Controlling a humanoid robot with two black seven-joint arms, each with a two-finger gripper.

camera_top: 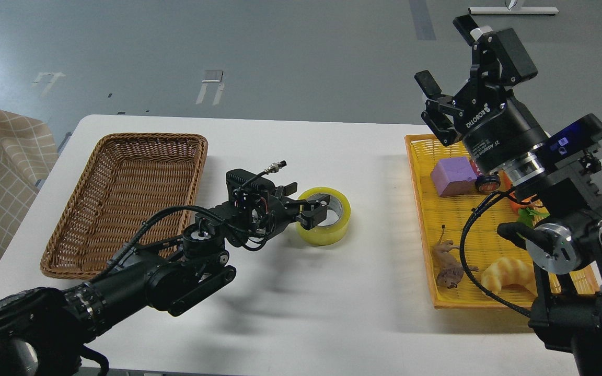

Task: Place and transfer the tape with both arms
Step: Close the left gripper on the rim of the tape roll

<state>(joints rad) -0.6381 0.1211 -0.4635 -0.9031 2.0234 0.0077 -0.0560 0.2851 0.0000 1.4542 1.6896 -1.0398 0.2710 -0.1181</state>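
Head view, near to far. Left arm comes in low from the bottom-left corner and reaches across the white table toward the centre. Right arm rises along the right edge, its base over the near corner of the yellow tray.

In the tray, nearest first: a croissant toy, a small brown animal figure just left of it, something orange and green mostly hidden behind the arm, then a purple block near the far end.

Tape lies flat on the table at centre, core hole up, between the two containers and well apart from both. Left gripper is at the roll's left side, fingers set across its wall: one finger inside the core, one outside, off the far-left rim. Doesn't look clamped on the roll; roll is resting on the table.

Brown wicker basket sits on the left half of the table, beyond the left arm.

Right gripper is held high above the tray's far end, pointing up and away, fingers spread wide, holding nothing.

Grey floor beyond the table.
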